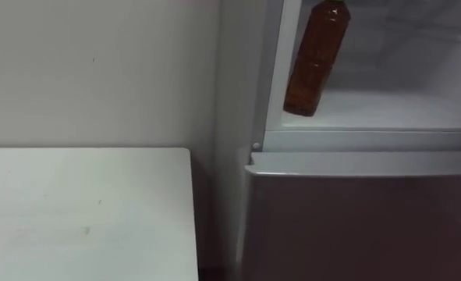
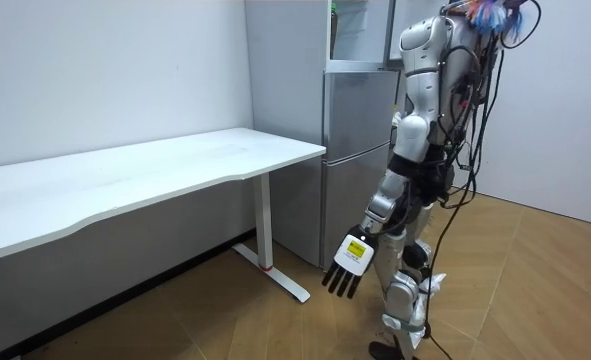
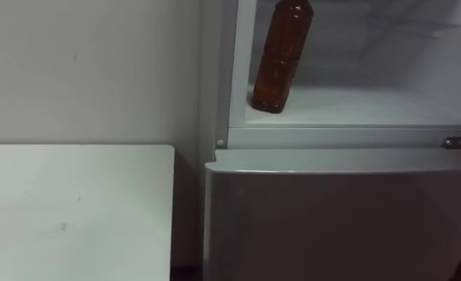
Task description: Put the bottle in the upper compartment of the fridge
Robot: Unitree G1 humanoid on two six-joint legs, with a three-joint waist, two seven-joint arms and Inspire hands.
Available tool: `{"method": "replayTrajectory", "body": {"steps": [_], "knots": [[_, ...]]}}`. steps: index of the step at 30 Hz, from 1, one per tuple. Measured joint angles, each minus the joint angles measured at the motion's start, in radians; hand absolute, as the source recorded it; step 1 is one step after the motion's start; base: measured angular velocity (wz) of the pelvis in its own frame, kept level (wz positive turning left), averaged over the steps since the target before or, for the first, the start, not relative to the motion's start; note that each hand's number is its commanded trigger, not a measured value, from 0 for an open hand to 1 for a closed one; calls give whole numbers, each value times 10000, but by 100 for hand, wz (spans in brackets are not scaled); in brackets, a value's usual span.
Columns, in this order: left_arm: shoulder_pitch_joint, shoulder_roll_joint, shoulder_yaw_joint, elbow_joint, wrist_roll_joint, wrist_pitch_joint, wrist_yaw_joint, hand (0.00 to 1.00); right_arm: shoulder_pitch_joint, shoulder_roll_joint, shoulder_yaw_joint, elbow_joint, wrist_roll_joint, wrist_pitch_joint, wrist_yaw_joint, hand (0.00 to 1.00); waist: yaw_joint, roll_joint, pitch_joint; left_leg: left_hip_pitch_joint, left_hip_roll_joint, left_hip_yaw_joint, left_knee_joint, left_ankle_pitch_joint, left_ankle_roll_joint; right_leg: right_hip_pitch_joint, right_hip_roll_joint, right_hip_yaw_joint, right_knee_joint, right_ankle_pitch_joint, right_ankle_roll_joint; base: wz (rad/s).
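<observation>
No lettering, number or sign can be read anywhere. On the tall brown plastic bottle (image 1: 314, 62), seen at the open upper compartment of the grey metal fridge (image 1: 355, 226), no print can be made out. The yellow-and-white tag on the back of the left hand (image 2: 352, 262) is too small to be read.

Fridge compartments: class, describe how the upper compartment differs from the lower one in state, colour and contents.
The upper compartment stands open; the lower compartment is shut. The upper compartment shows a white interior; the lower compartment shows a grey door front. The upper compartment has a tilted brown bottle in it; the lower compartment's contents are hidden. Both belong to one fridge.
</observation>
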Motion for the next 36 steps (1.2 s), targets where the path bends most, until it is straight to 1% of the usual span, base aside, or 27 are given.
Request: {"method": "replayTrajectory", "body": {"steps": [3,5,8,11,14,21,26,31,36], "knots": [[42,10,-22,-41,-2,-24,-1,0,35,0,316,-504,29,90,-423,0,39,22,17,-49,-15,2,19,1,0,-199,-42,-5,268,-109,-35,-8],[48,-5,-25,-42,-13,-108,-28,0,69,1,730,-884,36,341,-536,0,43,22,18,-60,-54,0,36,2,-1,-288,-59,15,407,-169,-47,-5],[52,-15,-20,-43,-15,-229,-23,0,77,1,1128,-1128,36,374,-667,0,53,19,18,-67,-99,-2,53,4,2,-417,-102,59,572,-258,-36,0],[53,-27,-21,-39,-22,-347,-23,0,78,1,1339,-1240,35,376,-700,0,59,14,18,-77,-125,-5,59,6,7,-506,-134,67,659,-299,-26,0],[68,-107,-19,-14,-20,-433,-24,0,78,1,1531,-1281,-241,383,-753,0,58,13,17,-74,-123,-9,59,11,16,-503,-184,-12,663,-300,-26,0],[77,-144,-10,3,-30,-600,-71,0,78,1,1644,-1358,-354,403,-725,0,87,-22,24,-146,-165,-1,80,30,48,-603,-220,-6,756,-304,-17,-1],[91,-242,-1,158,-34,-733,-89,0,151,1,1941,-1658,-966,833,-609,0,58,-29,29,-150,-164,1,94,34,48,-611,-200,6,759,-299,-28,0],[25,-248,1,189,-39,-754,-58,0,241,1,2306,-1790,-1586,853,-285,0,57,-28,28,-174,-164,2,84,34,48,-605,-199,11,755,-295,-30,0],[-67,-245,-31,206,-137,-863,-22,0,313,2,2837,-1972,-2393,853,82,0,127,-29,28,-163,-154,-5,86,33,47,-582,-182,15,733,-281,-47,0]]}}
